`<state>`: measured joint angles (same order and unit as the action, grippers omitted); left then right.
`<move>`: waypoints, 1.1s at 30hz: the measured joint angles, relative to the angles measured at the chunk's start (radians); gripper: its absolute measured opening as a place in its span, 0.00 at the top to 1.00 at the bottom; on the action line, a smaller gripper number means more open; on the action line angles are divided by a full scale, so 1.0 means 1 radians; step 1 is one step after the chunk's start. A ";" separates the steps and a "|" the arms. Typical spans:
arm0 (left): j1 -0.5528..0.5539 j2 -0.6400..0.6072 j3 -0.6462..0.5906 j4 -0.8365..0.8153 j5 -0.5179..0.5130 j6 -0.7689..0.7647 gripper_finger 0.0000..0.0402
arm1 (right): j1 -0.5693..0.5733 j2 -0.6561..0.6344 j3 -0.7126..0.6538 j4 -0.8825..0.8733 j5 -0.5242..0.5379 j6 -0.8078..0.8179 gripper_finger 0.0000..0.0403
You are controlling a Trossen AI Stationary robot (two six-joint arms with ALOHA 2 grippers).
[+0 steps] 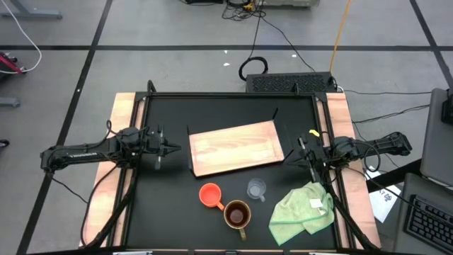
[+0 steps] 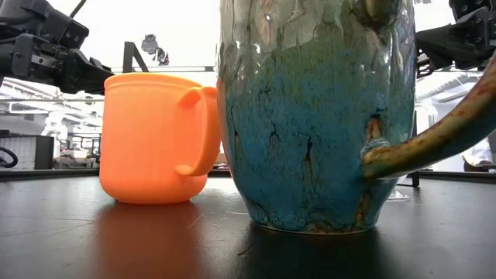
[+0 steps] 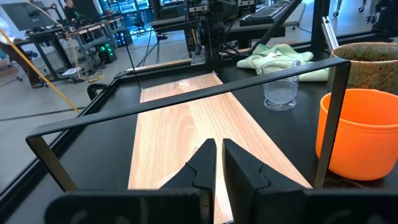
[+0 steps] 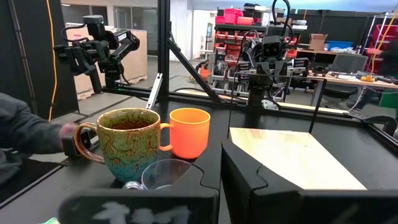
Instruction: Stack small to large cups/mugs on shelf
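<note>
Closest to the low camera stands the mug (image 2: 314, 116), a glazed pottery piece, crackled blue-green below and mottled brown toward the rim, with a curved handle sweeping out to one side. From above its inside looks dark brown; whether anything is in it cannot be told.

Largest of all is the black table (image 1: 163, 198), framed by pale wood strips at its sides. On it lies the board (image 1: 236, 147), flat, rectangular, light wood with clear grain, slightly skewed and bare on top. A light green cloth (image 1: 303, 211) sits crumpled at the near right corner. The mug, the orange cup (image 1: 210, 194) and the glass cup (image 1: 255, 189) cluster in front of the board's near edge, off it. Smooth plastic with a loop handle, the orange cup stands just beside the mug and looks empty. The small, clear glass cup is empty.

The left gripper (image 1: 174, 148) hovers left of the board, fingers nearly together on nothing. The right gripper (image 1: 292, 157) waits at the board's right end, fingers pressed together, empty. Bare tabletop lies between each gripper and the cups.
</note>
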<state>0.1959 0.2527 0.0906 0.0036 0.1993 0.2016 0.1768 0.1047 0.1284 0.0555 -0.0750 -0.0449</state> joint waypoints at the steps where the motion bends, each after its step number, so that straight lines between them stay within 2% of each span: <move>1: 0.000 0.000 0.000 0.000 0.000 0.000 0.92 | 0.000 0.000 0.000 0.000 0.000 0.000 1.00; 24: 0.000 0.000 0.000 0.000 0.000 0.000 0.92 | 0.000 0.000 0.000 0.001 0.000 0.017 1.00; 33: 0.000 0.000 0.000 0.000 0.000 0.000 0.92 | 0.000 0.001 0.000 0.064 -0.008 -0.061 1.00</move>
<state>0.1959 0.2529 0.0906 0.0034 0.1995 0.2015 0.1768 0.1055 0.1284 0.1194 -0.0826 -0.1064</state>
